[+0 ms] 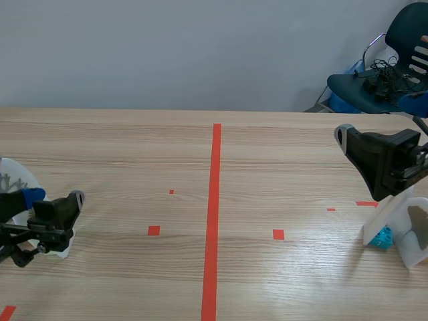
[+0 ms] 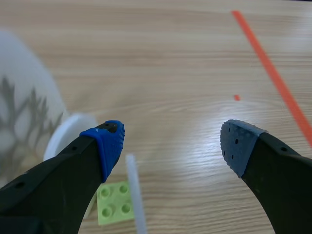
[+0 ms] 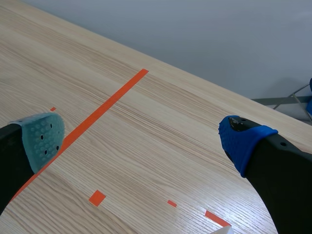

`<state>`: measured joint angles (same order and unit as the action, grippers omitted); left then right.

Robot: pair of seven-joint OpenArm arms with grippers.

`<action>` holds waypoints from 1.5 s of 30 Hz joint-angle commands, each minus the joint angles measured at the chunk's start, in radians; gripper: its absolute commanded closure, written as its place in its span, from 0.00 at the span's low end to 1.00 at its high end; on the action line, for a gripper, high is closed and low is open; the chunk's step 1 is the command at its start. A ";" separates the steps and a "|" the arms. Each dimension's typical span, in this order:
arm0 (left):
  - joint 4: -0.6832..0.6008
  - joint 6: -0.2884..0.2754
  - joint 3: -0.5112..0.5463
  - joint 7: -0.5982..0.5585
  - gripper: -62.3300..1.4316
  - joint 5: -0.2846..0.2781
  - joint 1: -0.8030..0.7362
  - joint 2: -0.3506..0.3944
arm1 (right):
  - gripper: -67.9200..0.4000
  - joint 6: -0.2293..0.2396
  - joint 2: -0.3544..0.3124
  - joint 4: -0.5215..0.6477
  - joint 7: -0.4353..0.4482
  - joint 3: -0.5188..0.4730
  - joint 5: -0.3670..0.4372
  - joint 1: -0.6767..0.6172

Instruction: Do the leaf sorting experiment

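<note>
Though left gripper point(image 2: 173, 146) part open and right gripper point(image 3: 141, 139) wide, green brick point(image 2: 117, 202) half behind finger.

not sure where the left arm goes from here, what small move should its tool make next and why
Probably shift the left tool sideways toward the green brick: the tool is open and empty, and the brick lies partly under one finger, not between the two.

left gripper point(image 1: 70, 207) sits low over the wooden table point(image 1: 134, 147), just beside a white card point(image 1: 17, 177) with a grey leaf print; right gripper point(image 1: 348, 140) hangs raised above a white stand point(image 1: 401, 221), a blue block point(image 1: 382, 237) at its foot; dark chair point(image 1: 381, 73) behind
</note>
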<state>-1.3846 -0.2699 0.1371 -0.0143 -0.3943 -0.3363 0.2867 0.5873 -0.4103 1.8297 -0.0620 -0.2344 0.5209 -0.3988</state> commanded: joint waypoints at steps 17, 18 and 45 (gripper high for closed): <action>-0.528 -0.338 0.071 0.087 0.00 -0.012 -0.243 0.058 | 0.00 -0.003 -0.011 0.004 0.019 -0.040 0.012 0.013; -0.528 -0.332 0.071 0.096 0.00 -0.010 -0.244 0.058 | 0.00 -0.003 -0.011 0.004 0.018 -0.044 0.012 0.013; -0.528 -0.317 0.071 0.094 0.00 -0.006 -0.245 0.058 | 0.00 -0.003 -0.014 0.004 -0.023 -0.047 0.037 0.013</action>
<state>-1.9125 -0.5915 0.2100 0.0971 -0.3904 -0.5846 0.3408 0.5850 -0.4103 1.8297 -0.0956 -0.2775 0.5434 -0.3988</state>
